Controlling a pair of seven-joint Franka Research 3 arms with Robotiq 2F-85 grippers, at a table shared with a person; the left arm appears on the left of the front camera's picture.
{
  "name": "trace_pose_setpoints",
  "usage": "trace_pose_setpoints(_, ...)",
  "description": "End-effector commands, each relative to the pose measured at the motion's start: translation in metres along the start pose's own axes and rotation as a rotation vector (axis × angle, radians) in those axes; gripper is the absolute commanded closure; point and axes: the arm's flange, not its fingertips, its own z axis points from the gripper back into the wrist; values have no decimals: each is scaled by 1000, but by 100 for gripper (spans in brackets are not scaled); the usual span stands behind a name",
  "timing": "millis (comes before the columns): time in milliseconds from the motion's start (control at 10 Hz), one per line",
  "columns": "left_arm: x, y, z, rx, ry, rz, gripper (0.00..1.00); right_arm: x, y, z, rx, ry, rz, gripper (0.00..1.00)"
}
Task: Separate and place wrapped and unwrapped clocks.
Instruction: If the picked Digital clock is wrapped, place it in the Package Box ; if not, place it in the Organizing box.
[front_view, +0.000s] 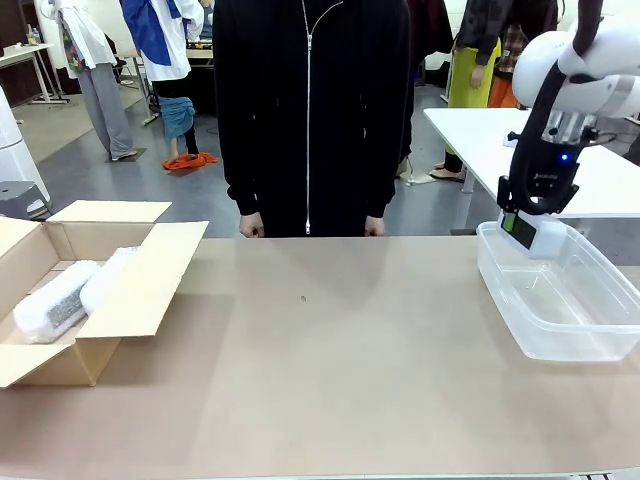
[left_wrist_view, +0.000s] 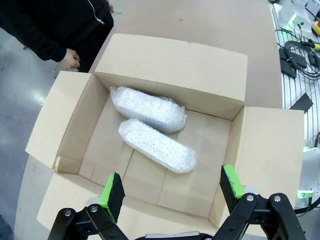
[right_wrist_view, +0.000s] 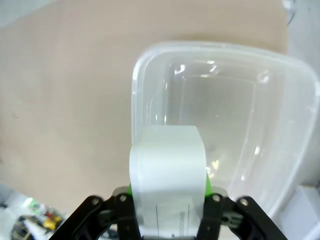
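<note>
1. Bare clock (front_view: 530, 232): gripped by the right pincer (right_wrist_view: 167, 200) over the clear plastic bin (front_view: 600, 345).
2. Looks smooth, rigid, maybe slippery; hold its flat sides.
3. Bubble-wrapped clocks (left_wrist_view: 150, 127) lie in the cardboard box (left_wrist_view: 170, 60); left pincer (left_wrist_view: 172, 187) gapes empty above.

The cardboard box (front_view: 120, 290) sits at the table's (front_view: 330, 380) left edge with two wrapped clocks (left_wrist_view: 150, 107) (left_wrist_view: 157, 146) lying side by side inside, touching. The plastic bin (front_view: 590, 325) sits at the right edge. The bare clock (front_view: 528, 232) hangs over the bin's far-left corner, clamped in the right gripper (front_view: 525, 215).
</note>
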Motion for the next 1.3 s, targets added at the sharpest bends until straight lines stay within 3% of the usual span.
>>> trace_pose_setpoints(0,0,1,1,4,-15,-9,0,-39,-14,-17,34,-73,91,50)
trace_pose_setpoints(400,0,1,1,4,-15,-9,0,-65,-59,-57,-23,-128,125,50)
trace_pose_setpoints(600,0,1,1,4,-15,-9,0,-68,-47,-81,-35,-159,120,50)
trace_pose_setpoints(900,0,1,1,4,-15,-9,0,-70,-15,-116,-1,-128,128,50)
trace_pose_setpoints(1200,0,1,1,4,-15,-9,0,-68,-15,-119,-42,-121,133,50)
